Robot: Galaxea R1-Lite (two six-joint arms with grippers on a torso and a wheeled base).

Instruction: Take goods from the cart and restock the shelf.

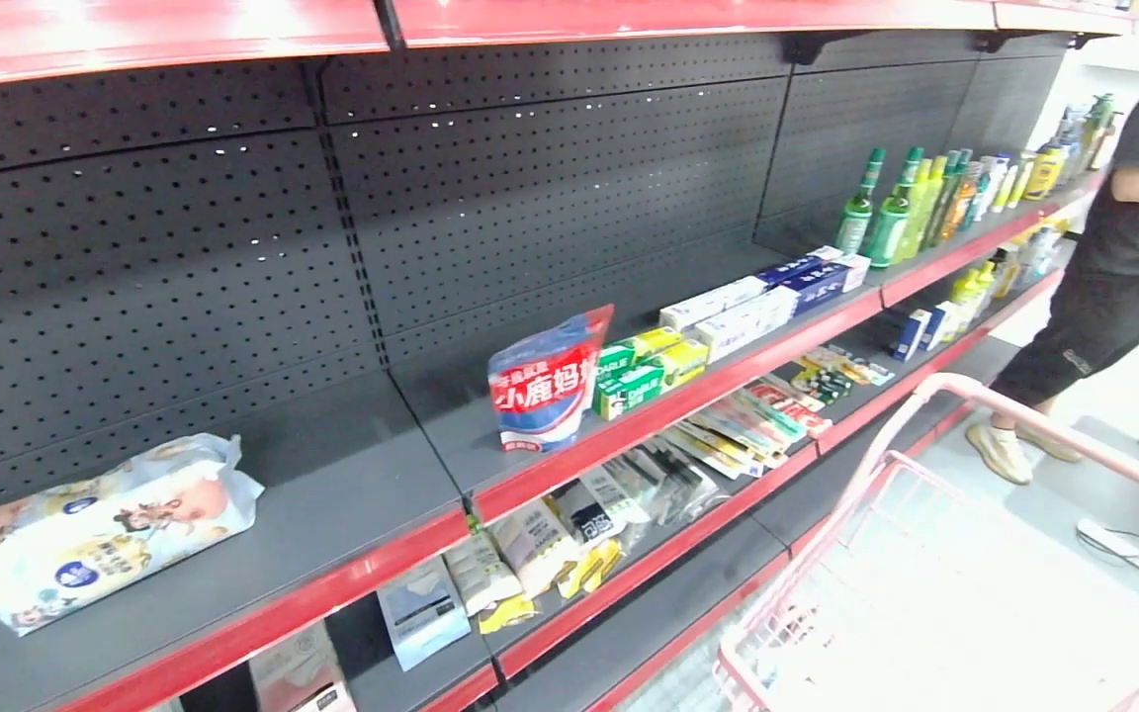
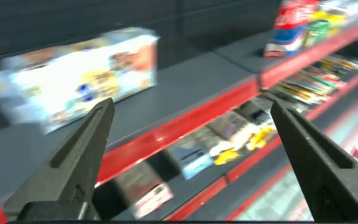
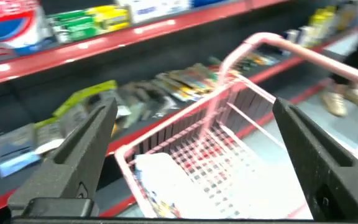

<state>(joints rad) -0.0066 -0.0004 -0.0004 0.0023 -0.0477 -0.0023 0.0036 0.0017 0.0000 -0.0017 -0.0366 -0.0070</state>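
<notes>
A pink shopping cart (image 1: 935, 415) stands in front of the shelf at the lower right. In the right wrist view my right gripper (image 3: 194, 107) is open above the cart (image 3: 253, 43), where a white printed pack (image 3: 160, 180) lies on the cart floor. My left gripper (image 2: 191, 104) is open with nothing between its fingers, in front of the shelf's red front edge (image 2: 185, 124). A pack of wipes (image 2: 79, 78) lies on that shelf board beyond it. In the head view the wipes pack (image 1: 95, 534) lies at the shelf's left end.
A red and blue pouch (image 1: 545, 381) stands mid-shelf beside green boxes (image 1: 644, 368) and white boxes (image 1: 728, 311). Green bottles (image 1: 891, 213) stand farther right. Flat packets (image 1: 550, 539) fill the lower shelf. Bare board (image 1: 352, 475) lies between wipes and pouch.
</notes>
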